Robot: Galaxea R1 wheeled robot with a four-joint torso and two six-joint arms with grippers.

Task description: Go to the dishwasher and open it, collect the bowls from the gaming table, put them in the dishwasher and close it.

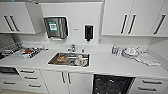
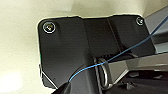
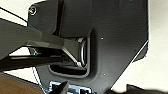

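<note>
Dishwasher [image 1: 112, 85] sits under the countertop [image 1: 107, 63], its dark front closed, facing outward.

An office kitchenette, seen along one white counter.

A stainless sink [image 1: 69, 59] holding dishes is set into the white countertop [image 1: 105, 63], with a tap [image 1: 72, 47] just behind it. On the wall above the sink hang a steel paper-towel dispenser [image 1: 56, 27] and a dark soap dispenser [image 1: 88, 32]; white wall cabinets [image 1: 132, 17] flank them. Left of the sink stands a dish rack [image 1: 11, 48], right of it stacked white plates [image 1: 130, 52]. Below and right of the sink, the dishwasher [image 1: 111, 85] shows its closed dark front among white drawers [image 1: 28, 77].
</note>
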